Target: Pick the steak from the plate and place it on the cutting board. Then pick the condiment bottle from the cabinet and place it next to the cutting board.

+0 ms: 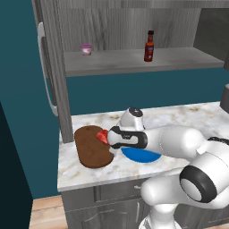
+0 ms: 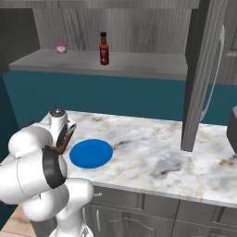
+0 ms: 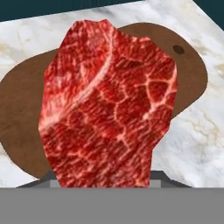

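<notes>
Holding the steak up close to the hand camera, the gripper hangs over the right part of the cutting board, with the red meat poking out at the arm's tip in the left base view. The fingertips themselves are covered by the meat, so the jaws' gap can't be read directly; they seem to be partly closed on the steak's lower edge. In the hand view the steak hangs in front of the brown board, clear of it, and hides most of the board's middle; the board's rounded ends and a small dark hole near one end show around it.

The plate lies bare on the marble counter, just beside the board, and the arm's forearm crosses over part of it in the left base view. In the right base view the robot's own white body stands between the camera and the board, so only a sliver of brown shows by the wrist.

Up on the open shelf of the cabinet, the condiment bottle stands upright, well apart from a small pink-lidded cup farther along the same shelf. The cabinet's tall open door hangs above the counter, its lower end showing right by the board's far end in the left base view.
</notes>
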Motion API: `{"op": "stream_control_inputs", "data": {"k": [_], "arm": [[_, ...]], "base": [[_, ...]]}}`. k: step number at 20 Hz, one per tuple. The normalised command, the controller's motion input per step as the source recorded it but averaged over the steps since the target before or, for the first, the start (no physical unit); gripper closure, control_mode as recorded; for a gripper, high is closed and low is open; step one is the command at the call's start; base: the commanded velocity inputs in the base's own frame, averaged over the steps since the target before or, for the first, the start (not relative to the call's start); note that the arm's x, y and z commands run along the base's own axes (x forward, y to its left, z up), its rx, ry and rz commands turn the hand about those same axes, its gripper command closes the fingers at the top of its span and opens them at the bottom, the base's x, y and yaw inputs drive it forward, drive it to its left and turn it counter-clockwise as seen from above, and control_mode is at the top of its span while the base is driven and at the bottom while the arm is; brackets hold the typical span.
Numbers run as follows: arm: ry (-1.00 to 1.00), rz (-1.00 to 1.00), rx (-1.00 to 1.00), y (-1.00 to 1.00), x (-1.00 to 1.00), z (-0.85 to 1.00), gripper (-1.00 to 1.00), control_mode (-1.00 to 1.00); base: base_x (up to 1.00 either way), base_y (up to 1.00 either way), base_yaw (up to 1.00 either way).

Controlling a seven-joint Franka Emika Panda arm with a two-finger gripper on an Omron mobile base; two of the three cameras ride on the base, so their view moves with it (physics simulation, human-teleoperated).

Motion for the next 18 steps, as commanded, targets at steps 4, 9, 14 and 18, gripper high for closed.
{"op": "stream_control_inputs", "data": {"k": [4,9,14,18], "arm": [[0.00,0.00,0.00,0.19,0.01,0.00,1.00,-1.00],[0.00,0.00,0.00,0.16,0.03,-0.09,1.00,-1.00],[0.02,0.00,0.00,0.12,0.06,-0.19,1.00,-1.00],[0.03,0.00,0.00,0.17,0.10,-0.18,1.00,-1.00]], "base": [[0.00,0.00,0.00],[0.00,0.00,0.00],[0.00,0.00,0.00],[0.00,0.00,0.00]]}}
